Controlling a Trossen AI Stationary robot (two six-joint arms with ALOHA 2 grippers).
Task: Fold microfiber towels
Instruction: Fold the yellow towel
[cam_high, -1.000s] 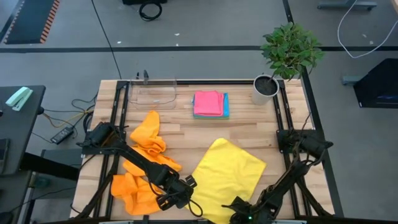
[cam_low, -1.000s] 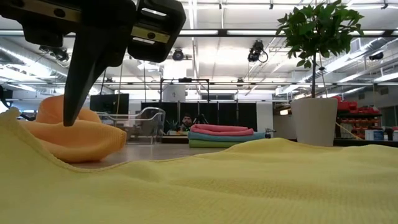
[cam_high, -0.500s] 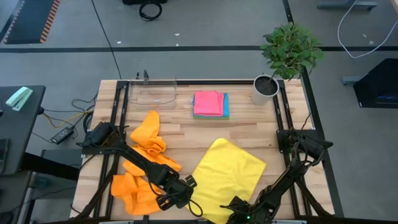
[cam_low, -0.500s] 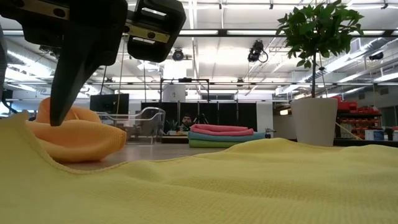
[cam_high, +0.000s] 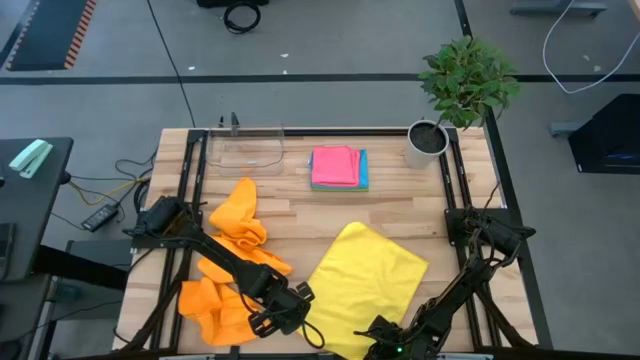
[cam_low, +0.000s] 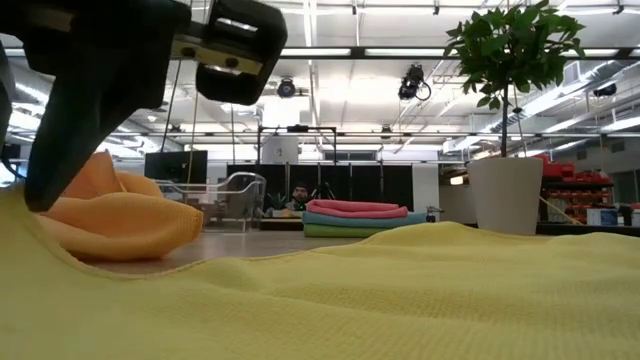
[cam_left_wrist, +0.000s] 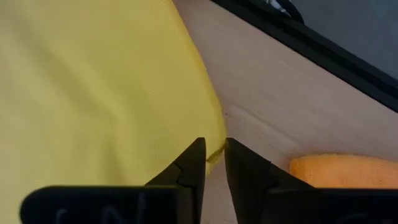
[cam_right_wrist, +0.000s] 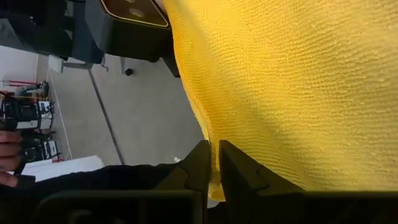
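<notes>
A yellow towel (cam_high: 368, 280) lies spread at the near middle of the table and fills the low view's foreground (cam_low: 400, 300). My left gripper (cam_high: 297, 299) is closing on its left edge, as the left wrist view (cam_left_wrist: 214, 149) shows. My right gripper (cam_high: 380, 332) is shut on its near edge, as the right wrist view (cam_right_wrist: 214, 158) shows. Orange towels (cam_high: 238, 222) lie crumpled at the left. A folded stack with a pink towel (cam_high: 335, 165) on top sits at the far middle. My left gripper has the yellow towel's left edge (cam_left_wrist: 217, 140) between its two fingers, which slant down from above. The rest of the towel lies on the table, and the cloth rises a little toward the fingers (cam_low: 15, 215). My right gripper pinches the yellow towel's near edge (cam_right_wrist: 206, 144) between its two fingers, close to the table's near edge. The cloth spreads away from the fingers over the table. How many layers it holds, I cannot tell.
A clear plastic tray (cam_high: 246, 152) stands at the far left. A potted plant (cam_high: 428, 140) stands at the far right corner. More orange cloth (cam_high: 205, 305) lies at the near left, beside my left arm. Bare wood shows between the stack and the yellow towel.
My left gripper has barely moved, at the yellow towel's left edge. The cloth there sits lower than before.
</notes>
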